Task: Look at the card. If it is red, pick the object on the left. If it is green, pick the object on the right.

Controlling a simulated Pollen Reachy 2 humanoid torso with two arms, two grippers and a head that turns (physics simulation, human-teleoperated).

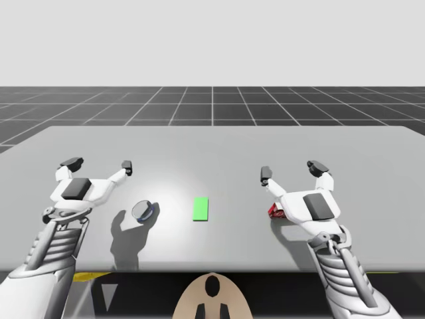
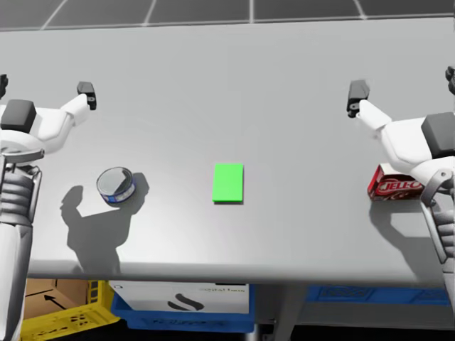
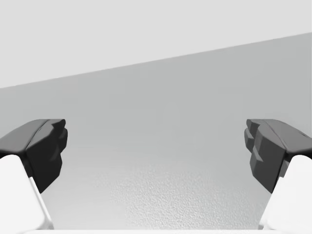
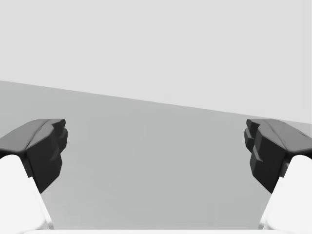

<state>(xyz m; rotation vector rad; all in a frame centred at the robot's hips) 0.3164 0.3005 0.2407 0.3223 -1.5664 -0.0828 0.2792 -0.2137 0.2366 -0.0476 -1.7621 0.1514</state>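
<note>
A green card [image 1: 200, 208] [image 2: 228, 182] lies flat in the middle of the grey table. To its left stands a short round can [image 1: 143, 211] [image 2: 115, 185] with a blue side and silver lid. On the right lies a small red box [image 1: 275, 212] [image 2: 393, 187], partly hidden under my right hand. My left gripper [image 1: 98, 163] [image 2: 44, 91] [image 3: 156, 156] is open above the table, beyond and left of the can. My right gripper [image 1: 291, 169] [image 2: 404, 84] [image 4: 156, 156] is open too, hovering just past the red box. Nothing lies between either pair of fingers.
The table's front edge [image 2: 227, 273] runs close to me; below it sit a yellow crate [image 2: 64, 312] and a blue bin with a white box [image 2: 181, 304]. A dark gridded floor [image 1: 212, 103] lies beyond the table's far edge.
</note>
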